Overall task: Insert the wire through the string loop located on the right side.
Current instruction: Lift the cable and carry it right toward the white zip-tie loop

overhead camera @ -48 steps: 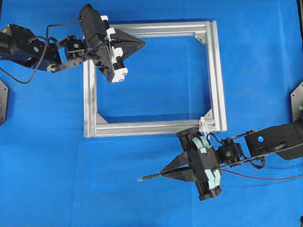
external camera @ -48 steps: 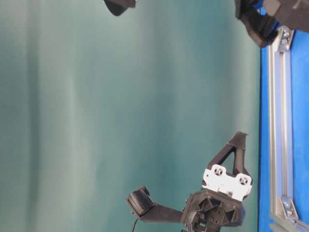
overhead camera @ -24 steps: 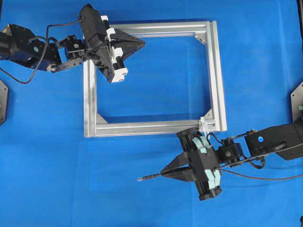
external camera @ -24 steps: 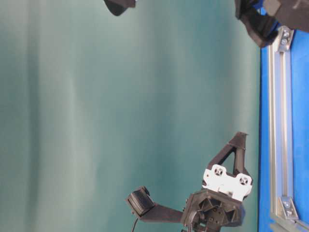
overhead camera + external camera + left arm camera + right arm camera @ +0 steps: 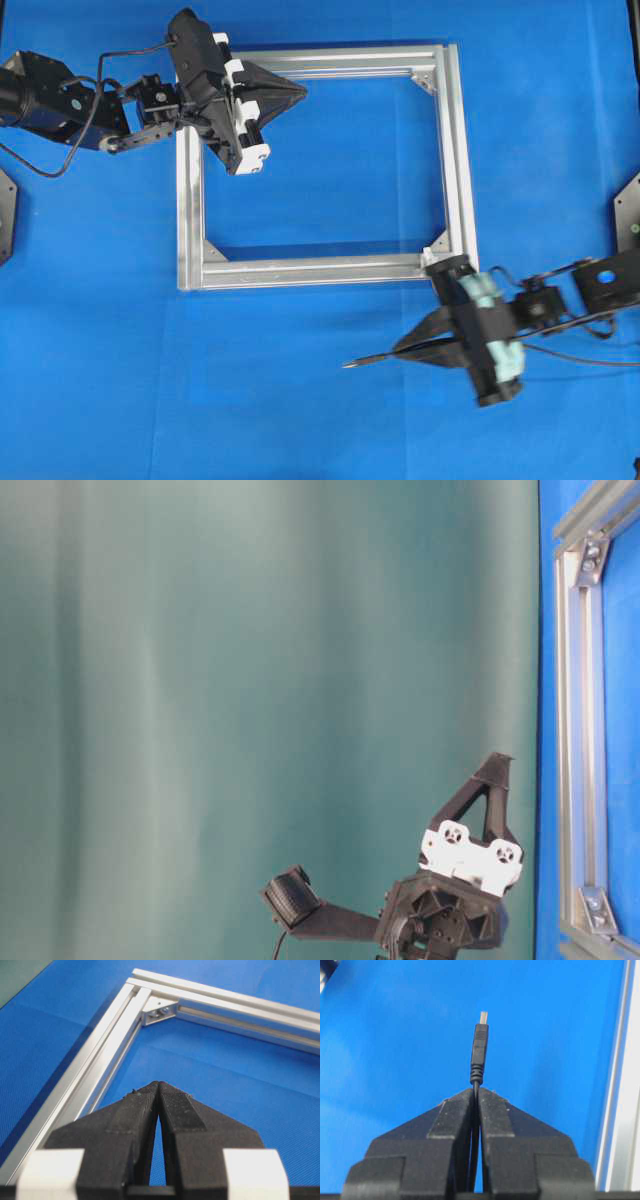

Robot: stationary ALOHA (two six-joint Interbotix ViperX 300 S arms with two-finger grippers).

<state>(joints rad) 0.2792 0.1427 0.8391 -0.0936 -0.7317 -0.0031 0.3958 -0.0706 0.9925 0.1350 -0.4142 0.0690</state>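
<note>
We start with the aluminium frame (image 5: 320, 168) lying flat on the blue table (image 5: 320, 420), and our right gripper (image 5: 412, 349) sits just outside its lower right corner. Its jaws are pressed tight on the wire (image 5: 372, 360), the plug tip sticking straight out ahead, pointing left along the table, parallel to the frame's lower rail. The string loop is at that lower right corner, but we cannot make it out now; the gripper body covers the spot. So the loop lies behind and above the plug, and we judge the tip must swing round toward the corner. Our left gripper (image 5: 300, 92) hangs pinched shut and empty over the far top rail, well apart.
</note>
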